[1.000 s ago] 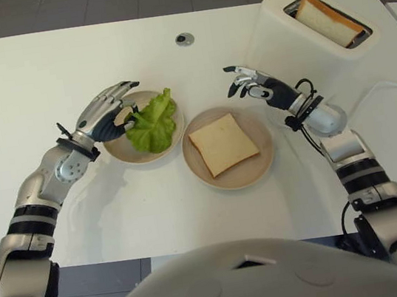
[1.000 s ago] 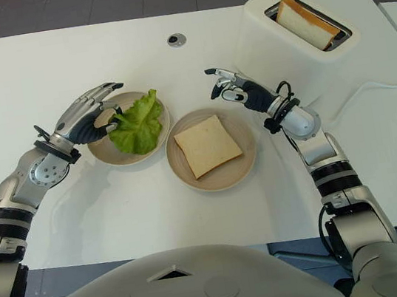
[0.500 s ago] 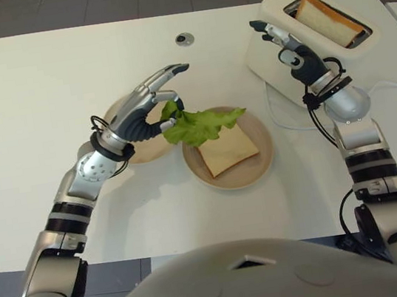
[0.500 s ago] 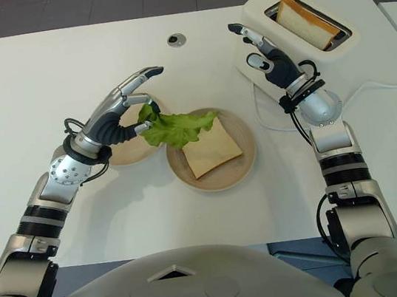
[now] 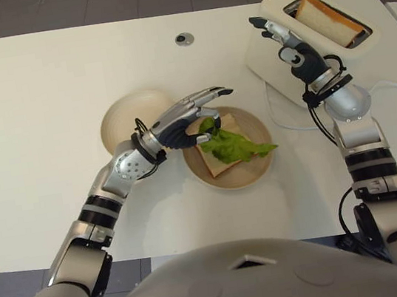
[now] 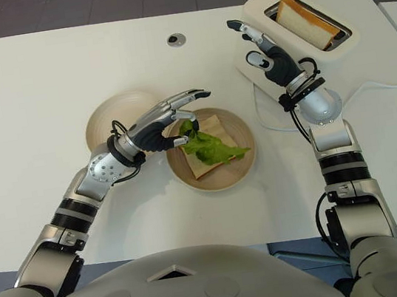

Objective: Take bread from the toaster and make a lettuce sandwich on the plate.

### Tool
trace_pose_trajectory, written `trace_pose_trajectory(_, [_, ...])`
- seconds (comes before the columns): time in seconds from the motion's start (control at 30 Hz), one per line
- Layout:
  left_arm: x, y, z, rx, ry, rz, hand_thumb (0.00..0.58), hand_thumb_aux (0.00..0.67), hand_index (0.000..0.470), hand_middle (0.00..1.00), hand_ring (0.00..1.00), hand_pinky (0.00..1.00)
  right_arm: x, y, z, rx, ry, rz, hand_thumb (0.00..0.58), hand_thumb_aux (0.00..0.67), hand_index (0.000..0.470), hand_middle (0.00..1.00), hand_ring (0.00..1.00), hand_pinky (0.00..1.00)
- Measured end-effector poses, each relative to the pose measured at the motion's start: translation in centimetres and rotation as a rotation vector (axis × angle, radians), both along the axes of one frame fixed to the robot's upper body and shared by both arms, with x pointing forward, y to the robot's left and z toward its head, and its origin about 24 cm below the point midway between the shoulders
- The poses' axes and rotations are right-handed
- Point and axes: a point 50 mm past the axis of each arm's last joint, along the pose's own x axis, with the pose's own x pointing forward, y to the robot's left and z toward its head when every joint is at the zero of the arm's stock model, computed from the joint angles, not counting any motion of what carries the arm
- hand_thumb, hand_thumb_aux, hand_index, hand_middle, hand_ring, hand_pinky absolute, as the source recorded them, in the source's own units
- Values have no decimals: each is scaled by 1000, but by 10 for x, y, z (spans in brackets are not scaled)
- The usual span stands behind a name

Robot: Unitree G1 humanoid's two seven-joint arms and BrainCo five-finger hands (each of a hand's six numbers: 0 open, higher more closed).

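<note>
A green lettuce leaf (image 5: 237, 145) hangs over the bread slice (image 5: 224, 161) on the round beige plate (image 5: 260, 170) at the table's centre. My left hand (image 5: 183, 117) hovers over the plate's left side, pinching the leaf's upper left end. A white toaster (image 5: 273, 48) stands at the back right with another bread slice (image 5: 326, 18) sticking out of its slot. My right hand (image 5: 289, 44) is raised in front of the toaster's left side, fingers spread and holding nothing.
A second beige plate (image 5: 125, 117) sits bare to the left of the centre plate. A small round metal fitting (image 5: 184, 39) is set in the table at the back. The toaster's white cable (image 5: 391, 84) runs off to the right.
My left hand has carried the lettuce rightward from the left plate to above the bread slice. My right hand has barely moved in the last half second.
</note>
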Motion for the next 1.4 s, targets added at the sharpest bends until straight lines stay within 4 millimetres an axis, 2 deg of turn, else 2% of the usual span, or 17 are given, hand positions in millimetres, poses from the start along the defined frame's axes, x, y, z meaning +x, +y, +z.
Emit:
trace_pose_trajectory(0.2, [14, 4, -19, 143, 10, 116, 580, 670, 470, 0, 0, 0, -2, 2, 1, -3, -8, 11, 0, 0, 0, 0, 0, 0])
trace_pose_trajectory(0.23, [14, 4, -22, 160, 12, 127, 579, 646, 453, 0, 0, 0, -2, 2, 1, -3, -7, 11, 0, 0, 0, 0, 0, 0])
trace_pose_trajectory(0.3, [15, 2, -24, 163, 11, 137, 541, 497, 348, 0, 0, 0, -3, 3, 1, -3, -9, 13, 0, 0, 0, 0, 0, 0])
trace_pose_trajectory(0.37, [15, 0, -24, 160, 8, 145, 487, 402, 282, 0, 0, 0, -3, 3, 1, -3, -8, 13, 0, 0, 0, 0, 0, 0])
trace_pose_trajectory(0.43, [15, -1, -24, 166, 0, 151, 403, 300, 210, 0, 0, 0, -4, 3, 0, -3, -5, 12, 0, 0, 0, 0, 0, 0])
trace_pose_trajectory(0.5, [15, -1, -24, 166, -3, 151, 408, 305, 214, 0, 0, 0, -4, 3, 0, -1, -4, 12, 0, 0, 0, 0, 0, 0])
trace_pose_trajectory(0.53, [15, -1, -24, 167, -5, 147, 265, 176, 123, 0, 0, 0, -4, 3, -1, 0, -4, 13, 0, 0, 0, 0, 0, 0])
trace_pose_trajectory(0.57, [14, -2, -24, 172, -6, 135, 0, 0, 0, 0, 0, 0, -4, 3, -1, 0, -4, 13, 0, 0, 0, 0, 0, 0])
trace_pose_trajectory(0.8, [3, 3, -16, 125, 18, 71, 0, 0, 0, 0, 0, 0, -4, 2, 5, 5, -51, -19, 0, 0, 0, 0, 0, 0])
trace_pose_trajectory(0.9, [12, 15, 4, 15, -29, 151, 0, 0, 0, 0, 0, 0, -10, -1, 33, -52, -233, -78, 0, 0, 0, 0, 0, 0])
trace_pose_trajectory(0.97, [16, 19, 11, -32, -44, 176, 0, 0, 0, 0, 0, 0, -13, -18, 54, -160, -350, -213, 0, 0, 0, 0, 0, 0])
trace_pose_trajectory(1.07, [15, 20, 14, -51, -55, 168, 0, 0, 0, 0, 0, 0, -15, -60, 78, -406, -456, -463, 0, 0, 0, 0, 0, 0])
trace_pose_trajectory(1.17, [7, 20, 19, -66, -76, 123, 0, 0, 0, 0, 0, 0, -11, -89, 75, -550, -409, -606, 0, 0, 0, 0, 0, 0])
trace_pose_trajectory(1.27, [7, 28, 22, -64, -85, 130, 0, 0, 0, 0, 0, 0, -8, -112, 60, -644, -258, -675, 0, 0, 0, 0, 0, 0])
trace_pose_trajectory(1.33, [8, 33, 25, -78, -91, 145, 0, 0, 0, 0, 0, 0, -7, -113, 44, -689, -157, -639, 0, 0, 0, 0, 0, 0])
trace_pose_trajectory(1.37, [8, 34, 25, -79, -93, 147, 0, 0, 0, 0, 0, 0, -6, -111, 37, -704, -122, -615, 255, 168, 118, 0, 0, 0])
trace_pose_trajectory(1.4, [8, 34, 25, -79, -94, 148, 0, 0, 0, 0, 0, 0, -6, -111, 35, -701, -108, -605, 489, 405, 284, 0, 0, 0])
